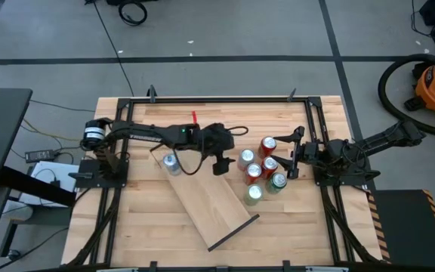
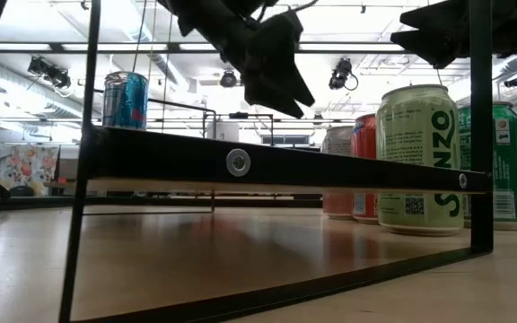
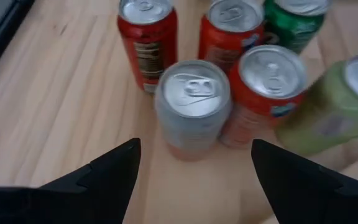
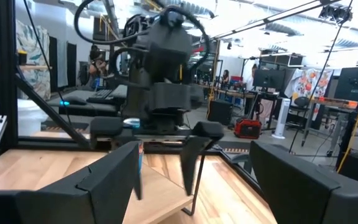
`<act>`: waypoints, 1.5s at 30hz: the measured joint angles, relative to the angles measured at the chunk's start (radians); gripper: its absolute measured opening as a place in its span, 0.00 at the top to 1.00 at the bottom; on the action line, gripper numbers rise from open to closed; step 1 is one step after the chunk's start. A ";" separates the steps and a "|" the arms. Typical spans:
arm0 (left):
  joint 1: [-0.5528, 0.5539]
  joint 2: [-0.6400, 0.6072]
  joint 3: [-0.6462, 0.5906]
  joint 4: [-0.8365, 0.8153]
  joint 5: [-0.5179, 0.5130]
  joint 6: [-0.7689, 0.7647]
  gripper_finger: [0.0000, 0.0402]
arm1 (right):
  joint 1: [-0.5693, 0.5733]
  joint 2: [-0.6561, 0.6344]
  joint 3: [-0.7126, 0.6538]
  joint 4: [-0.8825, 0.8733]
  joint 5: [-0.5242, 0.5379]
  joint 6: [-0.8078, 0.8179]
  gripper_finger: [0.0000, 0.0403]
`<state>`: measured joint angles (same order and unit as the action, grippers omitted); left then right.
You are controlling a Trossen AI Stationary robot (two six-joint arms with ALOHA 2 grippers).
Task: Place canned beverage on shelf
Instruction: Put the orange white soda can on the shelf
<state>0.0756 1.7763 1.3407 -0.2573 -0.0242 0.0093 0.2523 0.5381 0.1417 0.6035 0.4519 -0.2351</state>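
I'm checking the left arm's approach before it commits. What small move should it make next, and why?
Probably ease the left gripper forward and down around the silver-topped can. Its fingers are open and empty, that can sits centred between them and nearest in the cluster, and only one blue can stands on the shelf. The right gripper waits beside the cans.

High view looks straight down over the whole table (image 1: 157, 234). Low view sits at tabletop level, close in front of the shelf (image 2: 267, 166). Of the wrist views, only the left shows the cans (image 3: 194, 99) area.
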 joint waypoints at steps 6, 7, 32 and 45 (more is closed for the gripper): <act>0.007 0.007 0.002 0.156 0.004 0.036 0.21 | 0.000 0.000 0.000 -0.022 0.000 0.037 0.21; 0.007 0.007 0.002 0.186 0.004 0.042 0.21 | 0.000 0.000 0.000 -0.023 0.000 0.042 0.21; 0.012 0.224 0.003 0.510 0.036 -0.021 0.21 | 0.002 0.000 0.000 -0.036 -0.001 0.081 0.21; 0.013 0.243 0.006 0.418 0.020 0.010 0.21 | 0.002 0.000 0.000 -0.036 -0.005 0.082 0.21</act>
<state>0.0887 2.0192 1.3472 0.1606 -0.0044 0.0193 0.2543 0.5385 0.1421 0.5672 0.4473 -0.1534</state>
